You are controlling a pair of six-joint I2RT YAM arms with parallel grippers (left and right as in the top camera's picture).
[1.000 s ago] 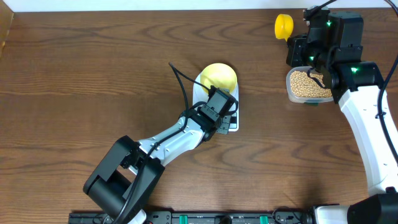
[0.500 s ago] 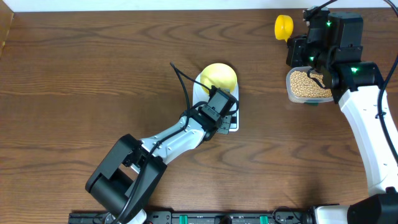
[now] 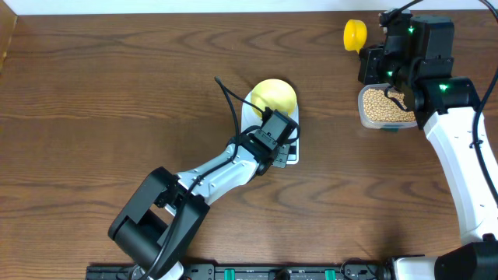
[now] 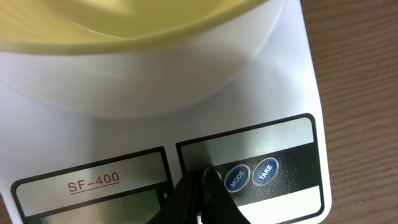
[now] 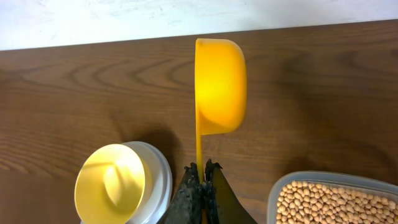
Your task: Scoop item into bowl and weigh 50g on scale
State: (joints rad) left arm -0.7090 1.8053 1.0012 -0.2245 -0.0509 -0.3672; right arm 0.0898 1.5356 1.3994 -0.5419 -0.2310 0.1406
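Observation:
The pale yellow bowl stands empty on the white scale. In the left wrist view the bowl fills the top, over the scale. My left gripper is shut, its tip on the scale's front panel just left of the blue MODE button. My left gripper hangs over the scale's front edge. The beans fill a clear tub at the right. My right gripper is shut on the thin handle of an empty yellow scoop, held on its side beyond the tub.
The clear tub of beans lies nearer me than my right gripper. The scoop hangs near the table's far edge. A black cable loops up from the left arm beside the scale. Bare wood surrounds the scale.

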